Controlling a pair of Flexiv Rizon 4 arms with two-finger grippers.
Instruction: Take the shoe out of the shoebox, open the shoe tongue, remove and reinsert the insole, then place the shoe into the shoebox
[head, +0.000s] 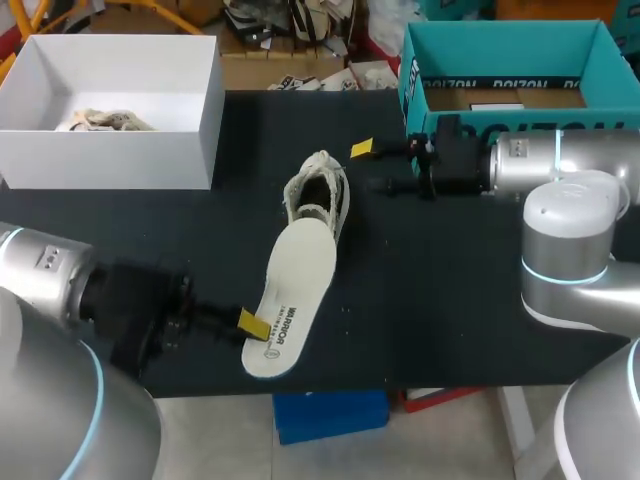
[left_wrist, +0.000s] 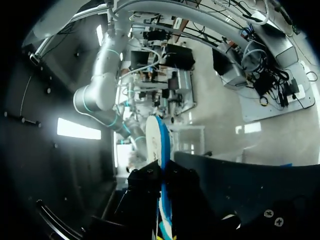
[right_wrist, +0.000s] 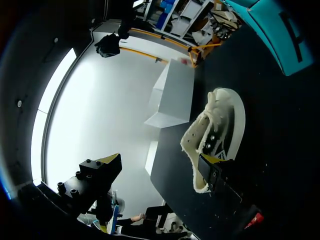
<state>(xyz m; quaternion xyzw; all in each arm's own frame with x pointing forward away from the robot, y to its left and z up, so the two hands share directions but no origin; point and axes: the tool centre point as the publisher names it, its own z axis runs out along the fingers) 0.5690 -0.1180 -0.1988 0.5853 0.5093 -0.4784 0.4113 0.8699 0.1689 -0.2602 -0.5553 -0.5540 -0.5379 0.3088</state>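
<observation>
1. Pinches the near end of the white insole (head: 297, 285) with the left claw (head: 253, 323), fingers closed on it from both sides.
2. Holds the right claw (head: 372, 167) wide open and empty, just beside the shoe (head: 320, 195).
3. Shows the cream shoe lying on the dark surface (head: 430, 300), near the middle, with the insole held up clear of it.
4. Shows a white shoebox (head: 110, 150) at the far left and a teal box (head: 510, 50) at the far right, both apart from the shoe.

Black table (head: 450, 300), non-task stuff: open teal box (head: 500, 45) at the table's far right corner with brown cardboard showing inside, the other cream shoe inside the white box (head: 110, 155) at its far left corner.
</observation>
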